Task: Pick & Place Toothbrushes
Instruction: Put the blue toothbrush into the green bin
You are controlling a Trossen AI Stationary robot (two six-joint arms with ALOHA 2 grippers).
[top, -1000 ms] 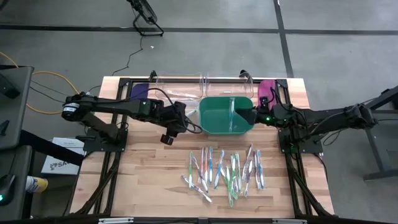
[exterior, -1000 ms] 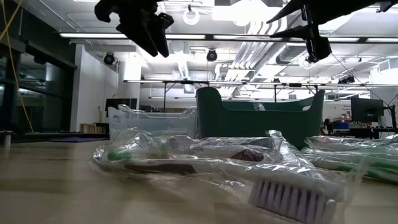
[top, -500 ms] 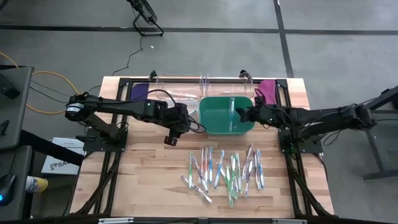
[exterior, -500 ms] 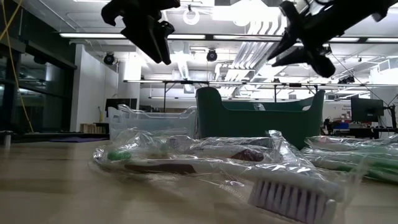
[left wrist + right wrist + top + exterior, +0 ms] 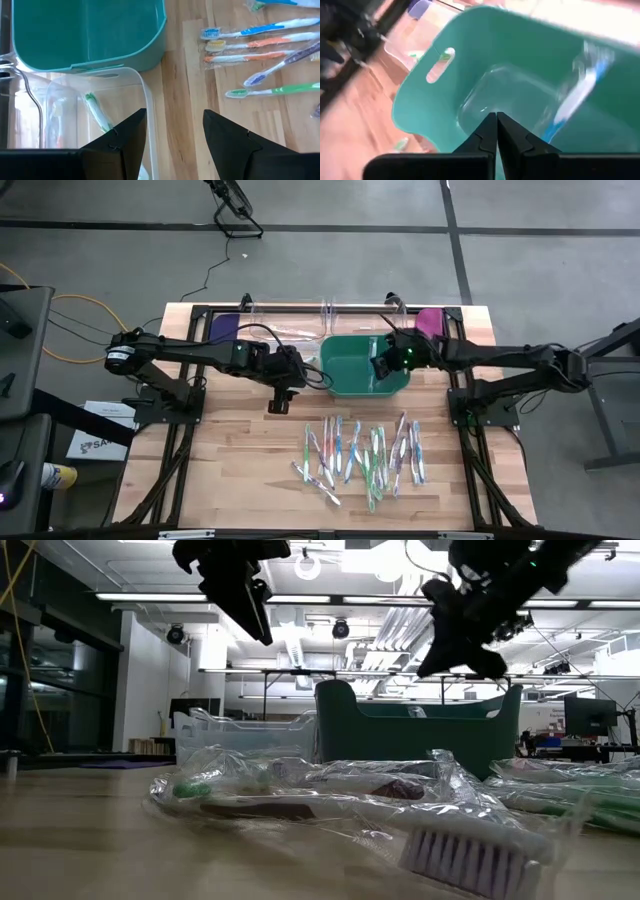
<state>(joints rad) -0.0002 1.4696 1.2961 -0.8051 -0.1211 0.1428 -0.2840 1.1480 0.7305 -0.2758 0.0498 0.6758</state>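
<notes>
**Over the green bin, right pincer now closed and empty**

Above the teal bin [image 5: 365,363] at the far middle of the surface [image 5: 230,460], the right pincer [image 5: 381,368] has swung in from the bin's right rim over the last second, and its fingers have come fully together with nothing between them. In the right wrist view a blue wrapped toothbrush [image 5: 572,102] lies inside the bin below those shut fingers, so one drop looks finished.

The left pincer [image 5: 279,402] hangs just left of the bin's near corner, fingers apart and holding nothing; it has barely moved. Its wrist view shows a clear container [image 5: 100,110] beside the bin with a green brush inside.

Most toothbrushes [image 5: 360,452] remain scattered across the near middle of the surface, so the task is far from done; another pick likely comes next.
</notes>
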